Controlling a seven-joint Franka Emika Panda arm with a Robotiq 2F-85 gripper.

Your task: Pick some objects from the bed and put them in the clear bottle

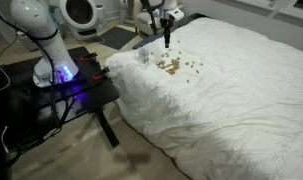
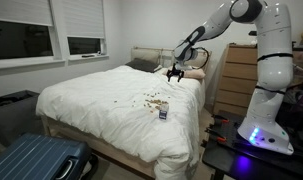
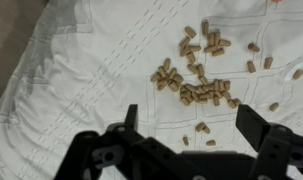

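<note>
We find clear bottle [image 2: 162,113] too small, blurred, to judge tilt; objects [image 3: 199,88] clustered on bed [image 3: 61,60], 12 o'clock from gripper [image 3: 183,118], long axes pointing every way; fingers spread wide, holding nothing

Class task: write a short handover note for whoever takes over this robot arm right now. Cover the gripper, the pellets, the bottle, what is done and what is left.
Gripper: open, empty, hanging above the pellets.
Pellets: a loose cluster of tan bits on the bed; none held.
Clear bottle: on the bed near its edge, apart from the cluster; too small to tell what is inside.
Done: gripper lined up over the cluster.
Left: lower, grip some pellets, carry them to the bottle, release.
</note>
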